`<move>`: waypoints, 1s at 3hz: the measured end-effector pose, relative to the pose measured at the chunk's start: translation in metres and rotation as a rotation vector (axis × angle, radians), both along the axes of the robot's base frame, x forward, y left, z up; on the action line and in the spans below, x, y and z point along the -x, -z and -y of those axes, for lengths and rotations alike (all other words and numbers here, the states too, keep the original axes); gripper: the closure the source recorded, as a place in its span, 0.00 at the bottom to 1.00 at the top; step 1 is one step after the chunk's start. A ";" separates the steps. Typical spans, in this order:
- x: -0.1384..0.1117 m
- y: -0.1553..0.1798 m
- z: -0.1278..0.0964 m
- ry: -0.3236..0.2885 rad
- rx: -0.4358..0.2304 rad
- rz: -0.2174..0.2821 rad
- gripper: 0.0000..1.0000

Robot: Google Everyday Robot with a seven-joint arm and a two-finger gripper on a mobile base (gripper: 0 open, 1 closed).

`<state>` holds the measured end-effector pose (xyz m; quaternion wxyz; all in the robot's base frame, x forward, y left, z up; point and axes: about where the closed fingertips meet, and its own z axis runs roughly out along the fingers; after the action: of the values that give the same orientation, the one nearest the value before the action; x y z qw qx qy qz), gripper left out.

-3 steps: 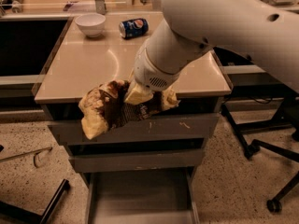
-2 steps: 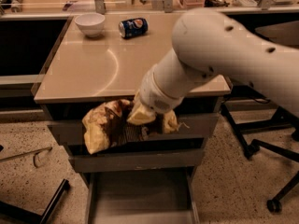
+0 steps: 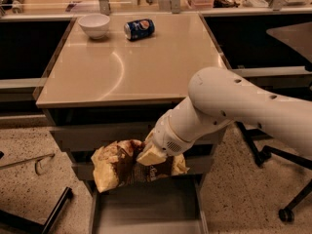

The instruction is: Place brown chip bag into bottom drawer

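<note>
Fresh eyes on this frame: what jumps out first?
The big white arm stretched in from the right, its gripper clamped on the brown chip bag, which hangs in front of the drawer fronts just above the open bottom drawer. After that, the blue soda can lying on its side beside a white bowl at the far edge of the table.

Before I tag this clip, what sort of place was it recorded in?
Probably an office or lab workspace: a wheeled chair base at the right, cluttered desks behind, and a tan-topped drawer cabinet. The hand holds the brown chip bag above the open bottom drawer.
</note>
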<state>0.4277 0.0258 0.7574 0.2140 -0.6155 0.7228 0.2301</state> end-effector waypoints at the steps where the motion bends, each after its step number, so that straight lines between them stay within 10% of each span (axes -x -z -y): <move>1: 0.000 0.000 0.000 0.000 0.000 0.000 1.00; 2: -0.002 0.021 -0.006 0.046 0.031 0.007 1.00; 3: 0.002 0.115 -0.006 0.097 0.151 -0.034 1.00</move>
<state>0.4262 0.0323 0.6423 0.1657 -0.5903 0.7704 0.1748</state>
